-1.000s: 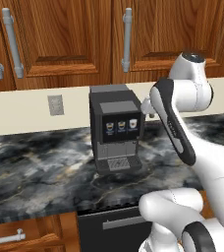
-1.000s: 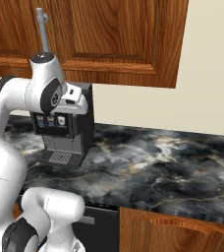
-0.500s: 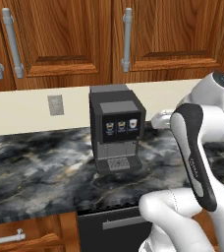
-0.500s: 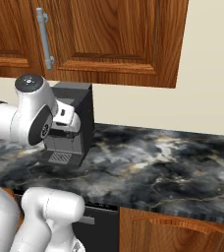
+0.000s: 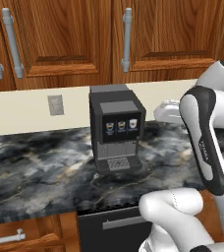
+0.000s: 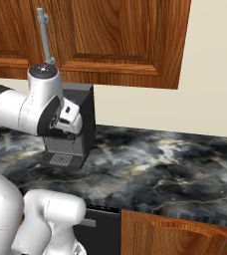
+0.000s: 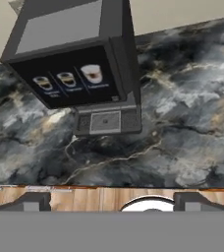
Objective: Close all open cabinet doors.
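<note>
Cabinet doors (image 5: 60, 34): we are seeing the reddish-brown wall doors running above the counter; every one in view is sitting flush with its frame, and we are finding no open leaf from these angles

Handles (image 5: 126, 38): long upright silver-grey bars are standing near the door edges; one more is showing above the arm (image 6: 44, 35) in the right base view

Handling judgement: we are reckoning the doors as stiff, hinged panels of moderate weight, swinging freely and unlikely to be damaged by a push; a flat press on the free edge opposite the hinges, or on the bar handle, is looking like the sound point of contact, with the polished face possibly letting the tips slide

Gripper (image 7: 109, 202): we are seeing only the two dark tips at the bottom of the hand view, set well apart with nothing between them, so we are reading it as spread wide and carrying nothing

Coffee machine (image 5: 116, 129): it is standing on the counter below the doors, in front of and below the hand camera

Counter (image 6: 175, 164): the dark marbled top is lying bare to the right of the machine

Edges and room: the doors' lower rail is hanging above the machine, leaving a band of wall between; the wall outlet (image 5: 55, 105) is sitting to the machine's left; the arm's elbow is passing close beside the machine, so we are judging that side the tight one
</note>
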